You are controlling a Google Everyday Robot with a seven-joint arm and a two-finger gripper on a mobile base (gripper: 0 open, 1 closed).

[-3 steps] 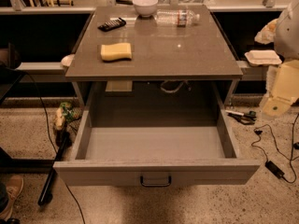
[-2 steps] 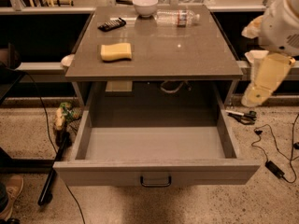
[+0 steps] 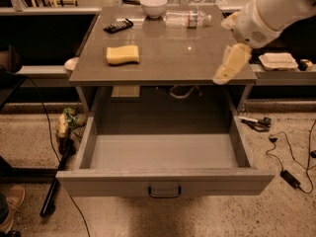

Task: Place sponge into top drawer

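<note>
The pale yellow sponge (image 3: 123, 54) lies flat on the left part of the grey tabletop (image 3: 168, 58). The top drawer (image 3: 163, 152) is pulled fully out below the table, with its inside bare and a dark bail handle (image 3: 164, 191) at the centre of its front panel. My gripper (image 3: 229, 66) hangs from the white arm (image 3: 276, 11) over the table's right front corner, well to the right of the sponge and above the drawer's right side. It holds nothing.
A white bowl (image 3: 153, 5), a clear plastic bottle (image 3: 187, 19) and a black remote (image 3: 118, 25) lie at the table's back. A white takeaway box (image 3: 279, 60) sits on a shelf at the right. Cables (image 3: 289, 152) lie on the floor at the right.
The arm and gripper have moved left and down from beside the table's right edge to over its right front corner. The sponge and drawer have not moved.
</note>
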